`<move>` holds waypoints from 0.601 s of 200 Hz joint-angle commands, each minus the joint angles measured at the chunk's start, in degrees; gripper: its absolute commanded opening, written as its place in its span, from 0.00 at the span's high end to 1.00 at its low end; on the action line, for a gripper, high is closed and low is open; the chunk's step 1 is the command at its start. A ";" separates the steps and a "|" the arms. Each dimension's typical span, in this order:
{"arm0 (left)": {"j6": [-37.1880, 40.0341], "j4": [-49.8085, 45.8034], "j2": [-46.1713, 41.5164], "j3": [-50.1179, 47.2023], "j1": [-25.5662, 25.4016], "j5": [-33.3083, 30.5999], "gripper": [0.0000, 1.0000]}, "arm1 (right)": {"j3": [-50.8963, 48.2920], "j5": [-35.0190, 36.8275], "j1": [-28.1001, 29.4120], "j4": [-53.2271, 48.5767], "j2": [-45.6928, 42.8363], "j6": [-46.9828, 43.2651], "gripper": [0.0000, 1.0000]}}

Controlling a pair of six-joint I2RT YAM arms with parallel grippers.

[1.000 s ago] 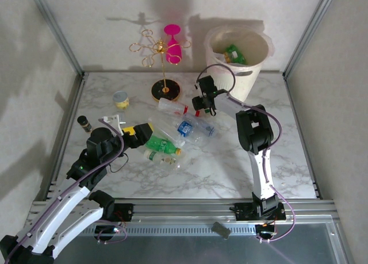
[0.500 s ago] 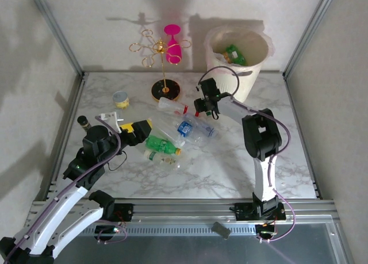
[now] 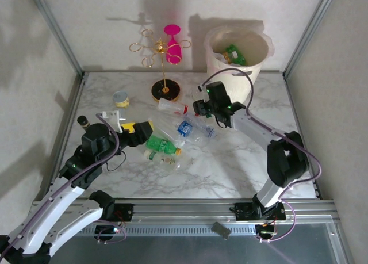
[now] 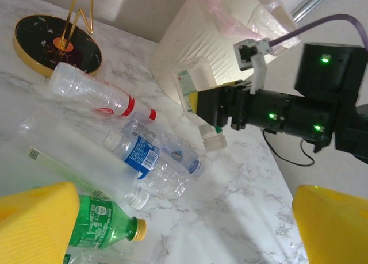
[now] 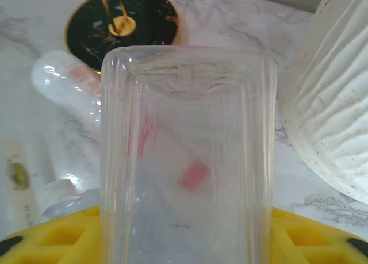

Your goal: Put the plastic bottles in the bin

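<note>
Just left of the ribbed cream bin at the far-right corner, pinches a clear square-sided bottle in the right gripper, cap down. Holds the left gripper spread beside the crinkled bottle heap; leaves bare marble nearer.

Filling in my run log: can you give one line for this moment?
right fingers: shut on clear bottle, near bin | left fingers: open, beside loose bottles | bin: holds green bottle

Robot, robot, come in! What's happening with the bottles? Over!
Left gripper open beside green bottle. Right gripper shut on clear bottle, short of the bin. Gold stand clear of the path.
</note>
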 commanded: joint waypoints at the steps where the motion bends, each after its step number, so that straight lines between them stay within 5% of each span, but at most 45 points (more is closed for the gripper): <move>1: 3.38 -3.61 3.06 3.30 -3.33 -5.96 0.07 | -2.64 -4.87 0.49 4.06 -7.02 2.18 0.50; 86: 9.25 -0.54 22.68 19.97 -5.00 -9.31 0.07 | -1.39 -6.70 0.19 5.78 -22.36 2.54 0.49; 120: 3.13 5.27 29.74 21.17 1.93 0.14 0.06 | 7.05 -4.03 -4.05 6.25 -19.46 4.19 0.49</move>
